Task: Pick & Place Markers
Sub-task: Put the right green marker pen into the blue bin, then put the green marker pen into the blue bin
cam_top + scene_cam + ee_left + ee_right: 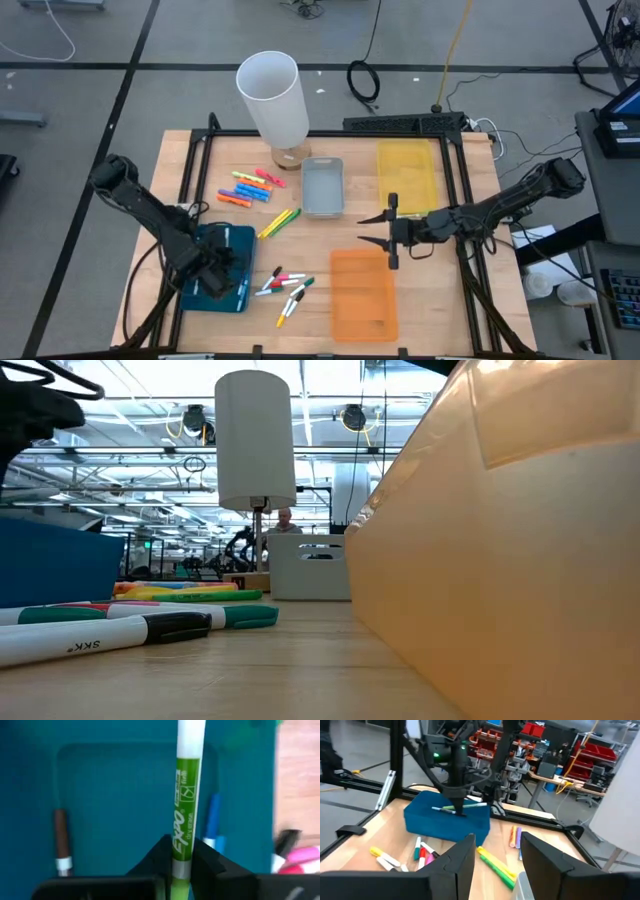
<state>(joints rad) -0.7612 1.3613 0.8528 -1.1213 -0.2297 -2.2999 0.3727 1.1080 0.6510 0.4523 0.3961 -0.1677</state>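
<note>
My left gripper (182, 854) hovers over the blue tray (218, 268) and is shut on a white marker with a green label (187, 790). A brown marker (60, 840) and a blue one (213, 820) lie in that tray. Loose markers lie flat on the table in three groups: neon ones (250, 188), two yellow ones with a green one (280, 222), and white-bodied ones (285, 285). My right gripper (378, 228) is open and empty, above the table between the yellow tray (407, 175) and the orange tray (363, 293). My left gripper pinches the green marker between its two fingers at the lower end of the label (182, 842), near the cap. The fingers come from above and lie across the marker. It is level and lifted clear above the blue tray (447, 822), its white end (481, 805) free.
A tall white cylinder (272, 95) stands at the far side, with a grey tray (322, 187) beside it. The orange tray's wall (500, 560) fills the right of the low view. Bare wood shows between the marker groups and the trays.
</note>
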